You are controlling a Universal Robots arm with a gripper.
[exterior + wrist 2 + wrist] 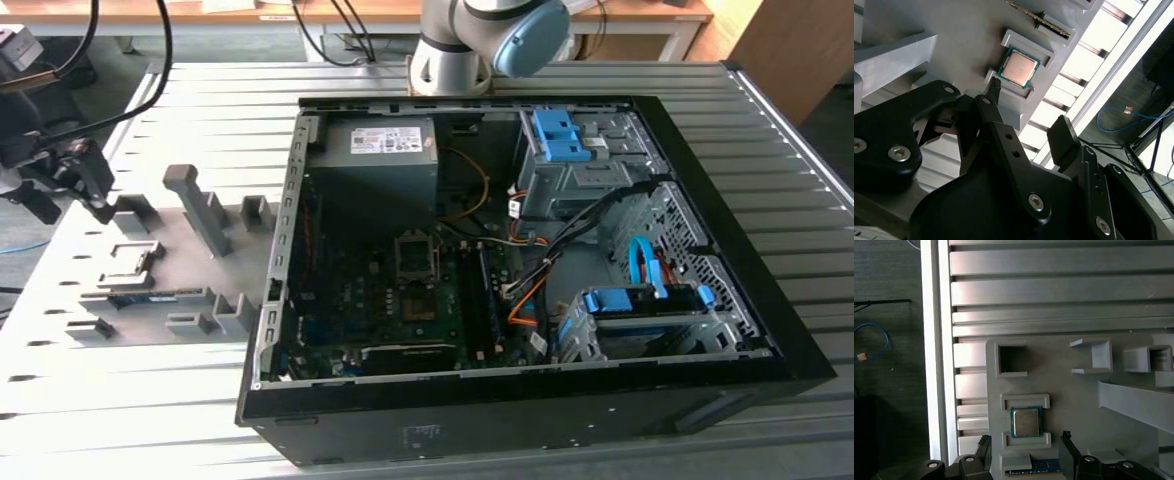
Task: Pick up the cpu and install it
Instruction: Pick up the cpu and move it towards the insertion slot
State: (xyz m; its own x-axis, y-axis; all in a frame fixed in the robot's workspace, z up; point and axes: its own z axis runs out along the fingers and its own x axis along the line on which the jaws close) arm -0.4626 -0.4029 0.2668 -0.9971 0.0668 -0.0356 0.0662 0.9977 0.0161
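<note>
Gripper (1025,438), fingers spread w/ nothing between, hangs near cpu (1026,421) seated between raised nest edges on grey plate (1079,400), 9 o'clock of PC case (534,420) in the exterior view.

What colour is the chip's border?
Green; the chip shows best in the second wrist view.

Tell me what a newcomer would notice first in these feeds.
The open computer case dominates the exterior view, its motherboard exposed. In the first wrist view the cpu lies in a pocket of the grey fixture plate. The gripper hangs open near it, holding nothing.
</note>
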